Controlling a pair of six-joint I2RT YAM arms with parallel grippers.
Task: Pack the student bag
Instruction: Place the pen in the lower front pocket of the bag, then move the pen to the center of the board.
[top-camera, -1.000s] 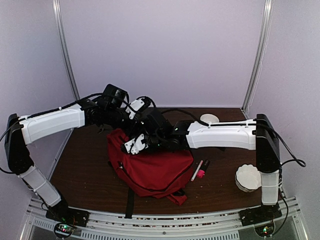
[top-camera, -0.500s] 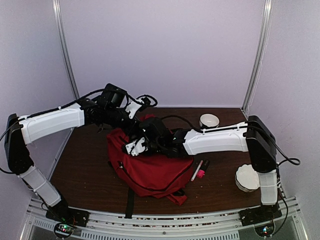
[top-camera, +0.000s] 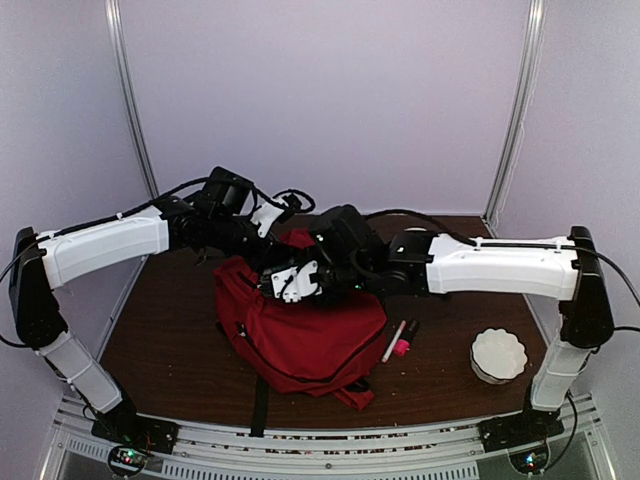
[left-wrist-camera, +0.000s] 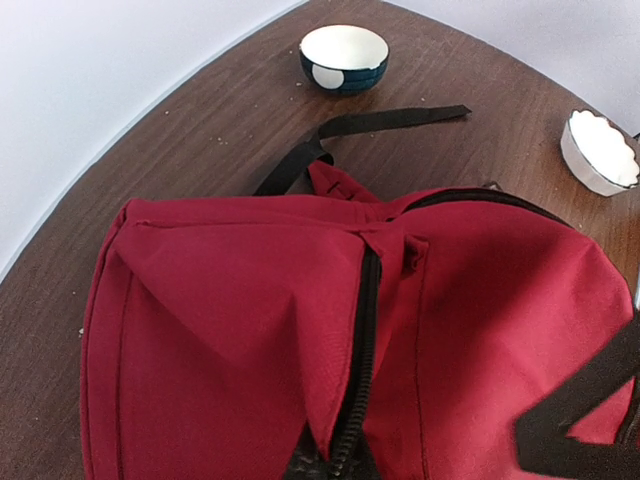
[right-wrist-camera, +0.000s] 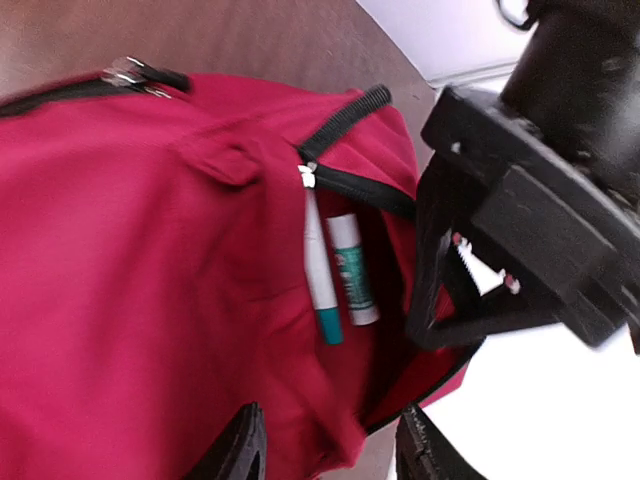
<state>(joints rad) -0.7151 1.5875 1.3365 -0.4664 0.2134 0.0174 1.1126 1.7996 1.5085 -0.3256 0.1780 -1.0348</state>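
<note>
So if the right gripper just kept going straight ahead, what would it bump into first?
Probably the red bag: the right gripper points into its open pocket, toward two pens inside, though depth is unclear.

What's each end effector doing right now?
Left end effector: closed on the student bag at its opening rim.
Right end effector: open, holding nothing, over the bag's open pocket.

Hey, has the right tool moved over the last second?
Yes. The right tool has shifted a little right across the student bag, toward the white fluted bowl, which stayed put.
</note>
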